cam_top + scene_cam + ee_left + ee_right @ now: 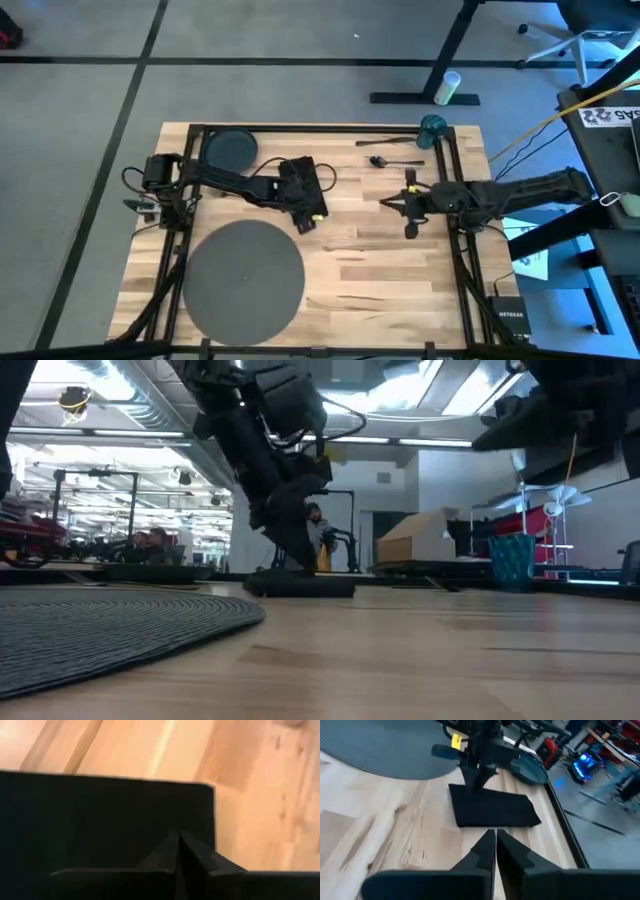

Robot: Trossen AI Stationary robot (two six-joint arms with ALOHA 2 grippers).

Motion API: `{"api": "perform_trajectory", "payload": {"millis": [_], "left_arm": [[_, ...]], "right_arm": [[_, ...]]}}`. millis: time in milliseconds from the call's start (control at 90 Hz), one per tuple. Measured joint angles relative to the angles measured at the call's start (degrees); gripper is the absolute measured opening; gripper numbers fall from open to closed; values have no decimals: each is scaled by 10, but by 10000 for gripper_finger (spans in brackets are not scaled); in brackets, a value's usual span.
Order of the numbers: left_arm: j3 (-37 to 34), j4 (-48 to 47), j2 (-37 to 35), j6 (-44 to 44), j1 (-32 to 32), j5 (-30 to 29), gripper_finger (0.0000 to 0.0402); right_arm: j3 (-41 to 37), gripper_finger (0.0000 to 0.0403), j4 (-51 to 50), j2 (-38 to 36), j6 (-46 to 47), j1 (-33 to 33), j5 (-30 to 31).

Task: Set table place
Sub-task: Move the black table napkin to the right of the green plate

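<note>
Pale butcher-block wooden desk (pixel 380 260) w/ light plank stripes, thin black metal rails at edges. Large round dark-grey ribbed placemat (pixel 244 275); smaller round dark blue-grey plate (pixel 230 148); flat black rectangular napkin (pixel 492 810), plain, no pattern. Translucent teal cup (pixel 433 127), black spoon (pixel 392 160); both arms dark, yellow tag by left hand (pixel 305 222).

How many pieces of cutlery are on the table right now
3, two on the table at its far edge near the teal cup: a dark utensil and a spoon just nearer than it; and one by the plate, mostly under the left arm. The arms might hide others.
</note>
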Motion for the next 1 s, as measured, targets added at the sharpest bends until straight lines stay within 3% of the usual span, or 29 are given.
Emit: {"api": "perform_trajectory", "payload": {"millis": [211,478,1000], "left_arm": [[-30,-11,0,-25,5,0,0],[-62,-13,-3,-58,18,-6,0],[-65,-112,-67,-40,91,-64,0]], "right_arm": [[-44,0,60,1,13,37,38],[-51,0,61,1,16,55,60],[-51,0,57,1,10,55,61]]}}
